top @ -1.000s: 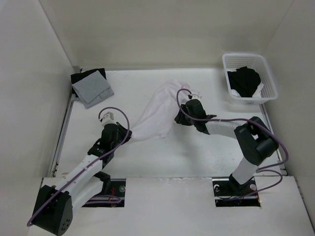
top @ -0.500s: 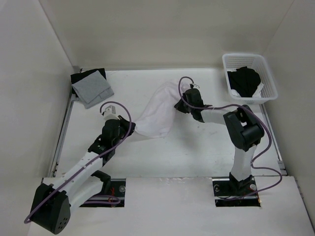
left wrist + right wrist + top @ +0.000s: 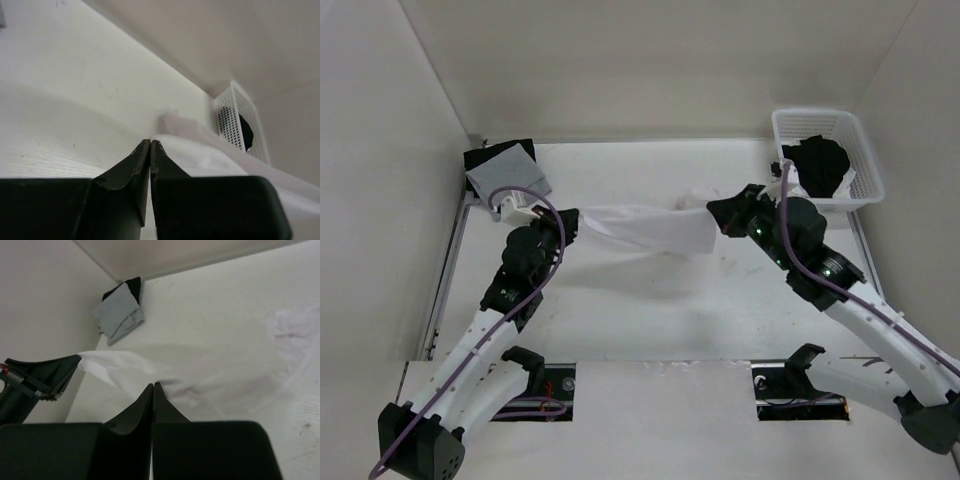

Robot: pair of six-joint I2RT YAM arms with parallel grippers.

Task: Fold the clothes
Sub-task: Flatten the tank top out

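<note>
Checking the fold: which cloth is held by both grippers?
The white garment, stretched between the left gripper and right gripper. The grey cloth lies in the far-left corner; the black garment sits in the basket.

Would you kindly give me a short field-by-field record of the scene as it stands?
left tool: shut on one end of the white garment
right tool: shut on the other end
white garment: stretched between both tools, seemingly raised above the table, shadow beneath
basket: far right corner, holds a black garment
grey cloth: far left corner
</note>
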